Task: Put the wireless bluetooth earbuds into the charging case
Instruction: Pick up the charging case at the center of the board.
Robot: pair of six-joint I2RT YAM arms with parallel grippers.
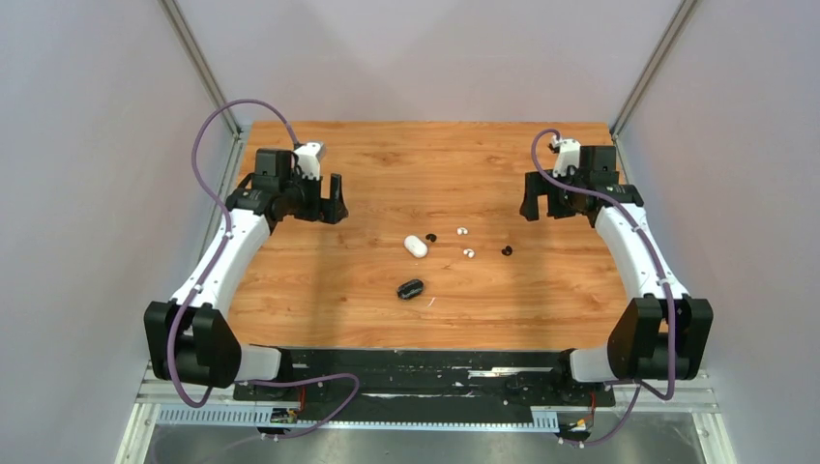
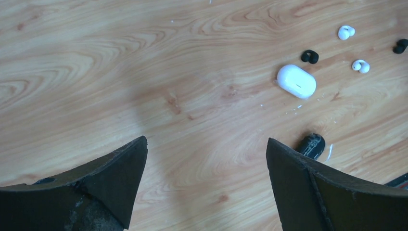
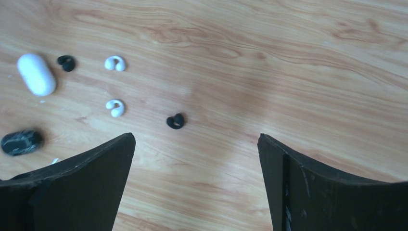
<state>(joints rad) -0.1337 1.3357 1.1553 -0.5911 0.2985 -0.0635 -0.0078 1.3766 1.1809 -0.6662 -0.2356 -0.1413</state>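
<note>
The wireless bluetooth earbuds [image 1: 469, 252] lie loose, none of them in a case, near the middle of the wooden table [image 1: 367, 155], which fills the floor of a grey-walled cell. Two white arms reach up its two sides. The left gripper [image 2: 207, 142] is at the far left of the table, its jaws spread wide over bare wood, holding nothing and touching nothing. The right gripper [image 3: 196, 137] mirrors it at the far right, its jaws just as wide apart, with bare wood between them. Both pincers are well apart from the small things at the centre. The white charging case [image 1: 416, 246], a smooth pebble, lies flat and looks closed. The black charging case [image 1: 410, 288] lies nearer the arm bases, apart from the white one; whether it is closed cannot be told. The left black bud [image 1: 431, 236] sits just beside the white charging case, on its right. The far white bud [image 1: 462, 231] lies a little further right, and the near white bud [image 1: 469, 252] is close by on the base side. The right black bud [image 1: 506, 250] lies alone, furthest to the right.
</note>
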